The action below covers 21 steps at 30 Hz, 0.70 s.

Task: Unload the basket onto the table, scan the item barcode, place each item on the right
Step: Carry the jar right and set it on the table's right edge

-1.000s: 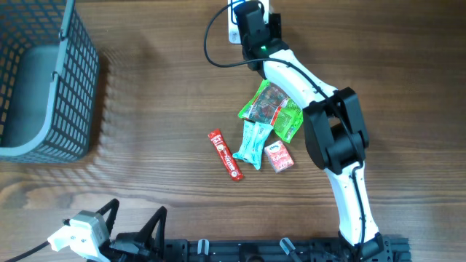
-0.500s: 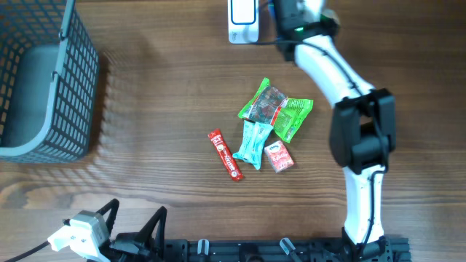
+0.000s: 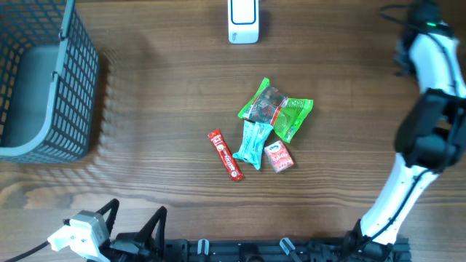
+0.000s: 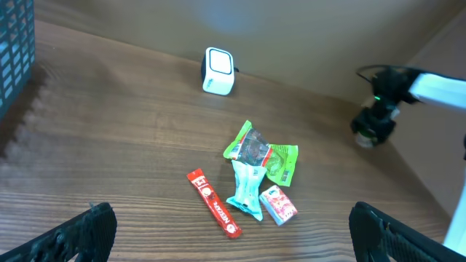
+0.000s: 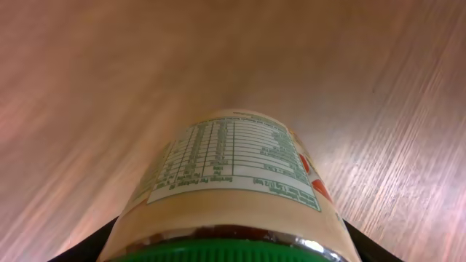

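Observation:
A jar (image 5: 231,182) with a green lid, beige contents and a printed nutrition label fills the right wrist view. My right gripper (image 5: 226,251) is shut on it, its black jaws showing at either side of the lid, above the wooden table. In the overhead view the right gripper (image 3: 416,16) is at the far right back corner; in the left wrist view the right gripper (image 4: 373,125) hangs low over the table. The white scanner (image 3: 242,20) stands at the back middle, well to its left. My left gripper (image 3: 132,225) stays open at the front left, holding nothing.
Green snack packets (image 3: 275,109), a teal packet (image 3: 252,143), a red stick pack (image 3: 226,155) and a small red-pink box (image 3: 279,157) lie together mid-table. A blue-grey plastic basket (image 3: 44,80) stands at the left edge.
The right arm has swung from in front of the scanner to the far right back corner. The left arm and the packets have not moved.

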Each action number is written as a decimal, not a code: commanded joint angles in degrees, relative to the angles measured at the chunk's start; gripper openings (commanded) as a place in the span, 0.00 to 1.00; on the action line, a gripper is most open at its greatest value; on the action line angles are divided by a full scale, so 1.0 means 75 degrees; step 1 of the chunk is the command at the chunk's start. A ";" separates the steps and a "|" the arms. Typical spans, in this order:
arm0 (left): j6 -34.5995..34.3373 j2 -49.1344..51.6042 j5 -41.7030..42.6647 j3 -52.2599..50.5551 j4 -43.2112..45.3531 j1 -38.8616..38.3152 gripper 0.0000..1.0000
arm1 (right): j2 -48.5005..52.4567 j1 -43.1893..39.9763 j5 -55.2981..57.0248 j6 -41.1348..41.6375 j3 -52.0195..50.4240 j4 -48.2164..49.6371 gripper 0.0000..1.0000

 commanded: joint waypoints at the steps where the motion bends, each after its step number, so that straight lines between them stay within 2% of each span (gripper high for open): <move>1: 0.0067 -0.0064 -0.0015 0.0009 0.0023 -0.0044 1.00 | -0.0256 -0.0644 -0.1515 0.0583 0.0061 0.0047 0.52; 8: 0.0067 -0.0064 -0.0015 0.0009 0.0026 -0.0044 1.00 | -0.0256 -0.1661 -0.3404 0.0778 0.0058 0.0064 0.54; 9: 0.0067 -0.0064 -0.0015 0.0009 0.0023 -0.0044 1.00 | -0.0256 -0.1740 -0.3547 0.0781 0.0058 0.0047 0.58; 11: 0.0067 -0.0064 -0.0015 0.0009 0.0023 -0.0044 1.00 | -0.0256 -0.1845 -0.3579 0.0895 0.0058 -0.0076 0.70; 12: 0.0067 -0.0064 -0.0015 0.0009 0.0020 -0.0044 1.00 | -0.0256 -0.1874 -0.3555 0.0892 0.0058 -0.0146 0.81; 13: 0.0067 -0.0064 -0.0015 0.0009 0.0020 -0.0041 1.00 | -0.0256 -0.1886 -0.3538 0.0892 0.0058 -0.0216 1.00; 21: 0.0067 -0.0064 -0.0015 0.0009 0.0017 -0.0044 1.00 | -0.0391 -0.1891 -0.3520 0.0921 0.0085 -0.0565 1.00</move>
